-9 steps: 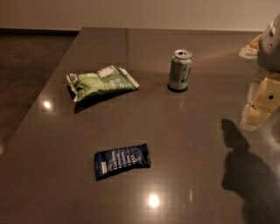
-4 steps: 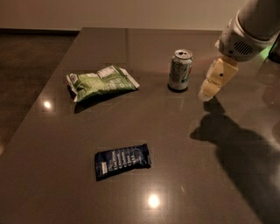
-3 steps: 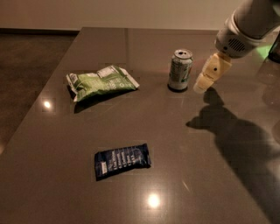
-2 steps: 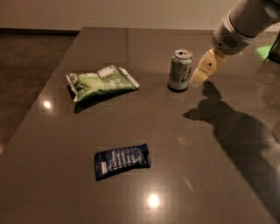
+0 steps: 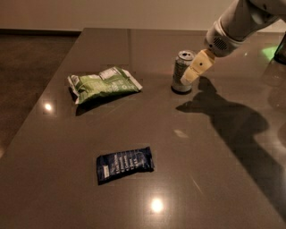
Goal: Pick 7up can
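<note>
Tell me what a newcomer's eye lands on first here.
The cream-coloured gripper, coming in from the upper right on a white arm, hangs right beside the pale green cylindrical metal 7up can, which stands upright at the far middle of the dark glossy table. Next come the crinkled green snack bag lying flat at the picture's left, and the flat dark blue wrapper nearer the camera.

I record a glossy dark worktop (image 5: 210, 179) with bright light spots (image 5: 156, 205), dark floor (image 5: 27, 58) at left, pale wall (image 5: 111, 13) behind; tool (image 5: 188, 78) over its far right.
</note>
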Robot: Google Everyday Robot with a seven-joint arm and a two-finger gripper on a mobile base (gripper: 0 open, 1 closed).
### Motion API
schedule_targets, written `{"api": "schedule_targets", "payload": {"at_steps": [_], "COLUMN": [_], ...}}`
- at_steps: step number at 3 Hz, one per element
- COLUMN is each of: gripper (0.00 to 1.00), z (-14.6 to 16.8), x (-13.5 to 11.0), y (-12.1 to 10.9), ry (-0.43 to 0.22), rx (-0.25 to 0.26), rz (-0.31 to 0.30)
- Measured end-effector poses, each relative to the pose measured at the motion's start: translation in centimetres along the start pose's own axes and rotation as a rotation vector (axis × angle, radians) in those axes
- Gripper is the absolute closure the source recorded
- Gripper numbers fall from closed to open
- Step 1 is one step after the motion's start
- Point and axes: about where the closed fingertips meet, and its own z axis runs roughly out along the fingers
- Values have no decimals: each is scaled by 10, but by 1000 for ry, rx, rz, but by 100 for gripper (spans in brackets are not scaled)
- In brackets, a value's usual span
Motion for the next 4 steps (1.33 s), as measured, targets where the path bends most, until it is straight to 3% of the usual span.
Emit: {"api": "schedule_targets", "payload": {"at_steps": [2, 3, 4], "gripper": [0, 24, 54], "z": [16, 19, 18], "x": [-19, -23, -26], "y": [5, 4, 3], "ry": [-37, -48, -57], "rx": [-43, -53, -59], "rz": [-4, -1, -3]}}
